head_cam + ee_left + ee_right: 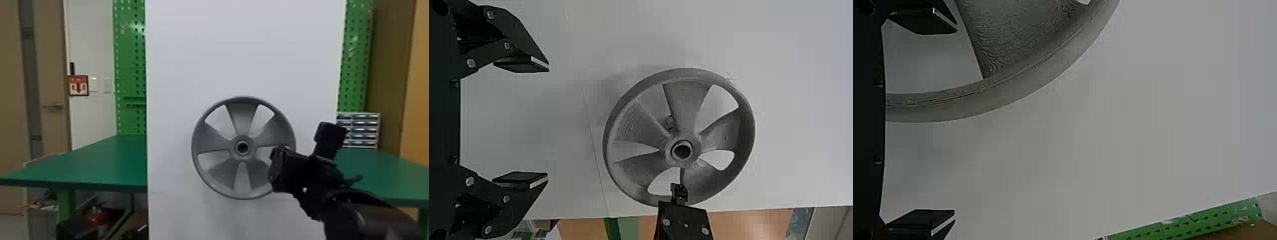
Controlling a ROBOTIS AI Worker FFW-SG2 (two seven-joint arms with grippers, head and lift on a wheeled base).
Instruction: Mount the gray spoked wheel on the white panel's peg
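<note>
Gray plastic, by its look, the gray spoked wheel (220,169) faces the robot upright in front of the white panel (239,57). The right end effector (955,121) is at its four o'clock, fingers spread apart, the rim passing between them with no grip visible. The left end effector (548,122) is also spread apart, away from the wheel. Whether the peg fills the hub (243,147) cannot be told; since neither clamps the wheel, the peg probably bears it. Good work now would check the seating, press evenly near the hub if needed, then draw the right fingers straight back so neither catches a spoke or levers the rim.

The panel is pale and plain, a thin line crossing it. Behind, green benches (95,162) spread toward nine and three o'clock, with pegboards (131,48) toward ten and two.
</note>
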